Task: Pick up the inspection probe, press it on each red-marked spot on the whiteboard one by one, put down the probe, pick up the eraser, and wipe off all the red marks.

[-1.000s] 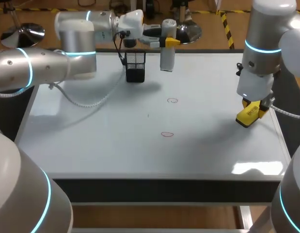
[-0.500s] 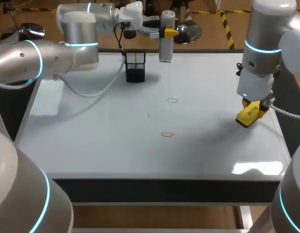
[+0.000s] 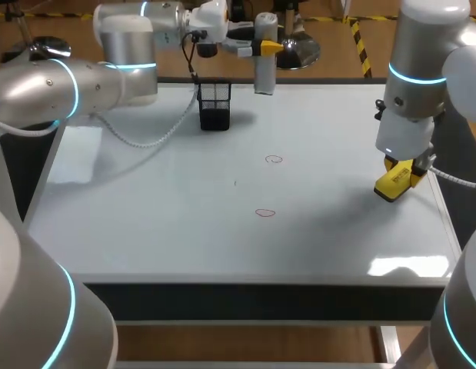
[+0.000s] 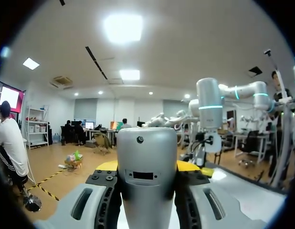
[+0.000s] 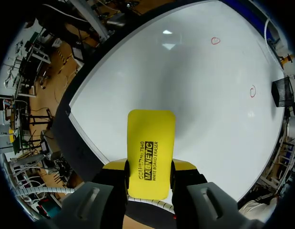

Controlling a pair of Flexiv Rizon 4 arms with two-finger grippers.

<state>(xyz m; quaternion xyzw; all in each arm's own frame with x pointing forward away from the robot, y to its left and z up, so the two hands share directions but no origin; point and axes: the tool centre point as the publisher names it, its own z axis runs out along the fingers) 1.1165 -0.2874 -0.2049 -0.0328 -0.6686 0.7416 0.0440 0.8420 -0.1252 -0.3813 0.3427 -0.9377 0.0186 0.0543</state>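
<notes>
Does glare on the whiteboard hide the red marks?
Head view: glare on the glossy white whiteboard sits front right and at left, clear of both red circle marks. Right wrist view: small reflections ahead of the yellow rectangular eraser, also clear.

Two red marks [image 3: 274,159] [image 3: 265,213], one probe [image 3: 265,73], one eraser [image 3: 395,182], one mesh holder [image 3: 214,105].

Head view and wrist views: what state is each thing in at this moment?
Grey cylindrical inspection probe: upright, gripped, at the white whiteboard's far edge.
Left end effector: shut on the probe.
Yellow rectangular eraser: gripped, over the whiteboard's right side.
Right end effector: shut on the eraser.
Far red circle mark: unwiped.
Near red circle mark: unwiped.
Black mesh holder: standing upright.
</notes>
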